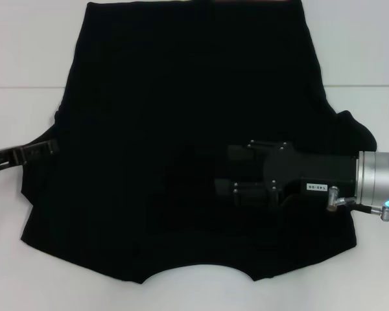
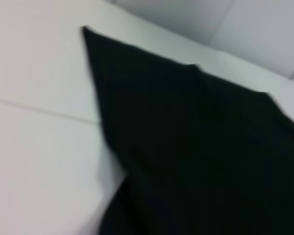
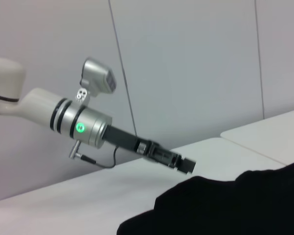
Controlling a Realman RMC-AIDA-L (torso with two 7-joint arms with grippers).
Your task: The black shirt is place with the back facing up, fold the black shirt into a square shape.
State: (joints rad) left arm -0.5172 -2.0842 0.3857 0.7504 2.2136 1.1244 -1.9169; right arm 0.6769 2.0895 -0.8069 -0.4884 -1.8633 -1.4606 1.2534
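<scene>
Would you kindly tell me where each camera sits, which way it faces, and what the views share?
Head view: from the robot's head, looking down at the shirt on the white table; the right gripper reaches over the shirt, and the left gripper is at its left edge.
Left wrist view: low above the table, facing the shirt; no robot parts show.
Right wrist view: above the shirt, facing the left gripper and the wall.
Shared: all three show the shirt; the head and right wrist views both show the left gripper.

A white table (image 1: 26, 58) spans the scene. A seam line crosses it. A pale grey wall (image 3: 196, 63) stands beyond.
</scene>
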